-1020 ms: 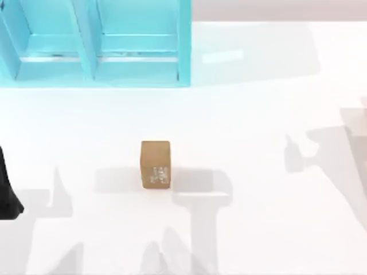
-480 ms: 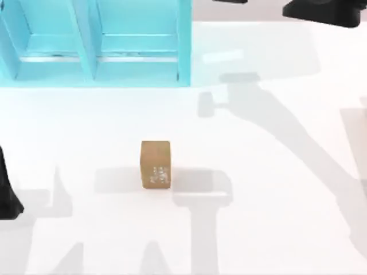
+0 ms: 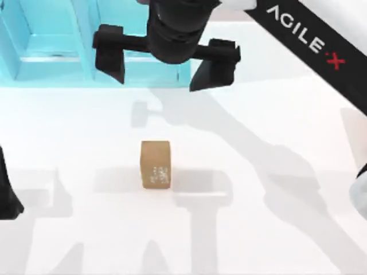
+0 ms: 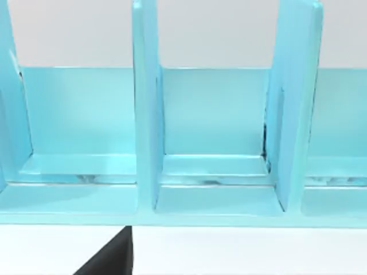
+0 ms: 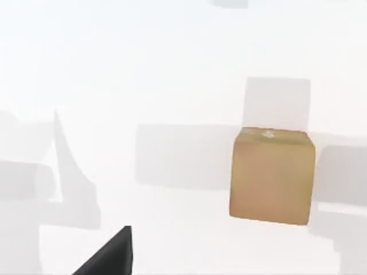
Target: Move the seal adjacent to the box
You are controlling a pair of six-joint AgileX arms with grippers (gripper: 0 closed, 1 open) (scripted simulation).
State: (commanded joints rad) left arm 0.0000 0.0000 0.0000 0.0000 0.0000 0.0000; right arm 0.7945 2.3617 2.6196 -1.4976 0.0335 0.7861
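Right gripper (image 3: 165, 63) spread wide, held over the table (image 3: 275, 229) in front of the turquoise box (image 3: 137, 63).
The seal (image 3: 155, 164) is seen upright mid-table, untouched; left arm (image 3: 7, 192) parked at left edge.

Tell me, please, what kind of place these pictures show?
Probably a simulated robot test bench: a plain white table, a light blue box with open compartments at its far edge, one tan seal block, and an AgileX arm whose right end effector hangs open above.
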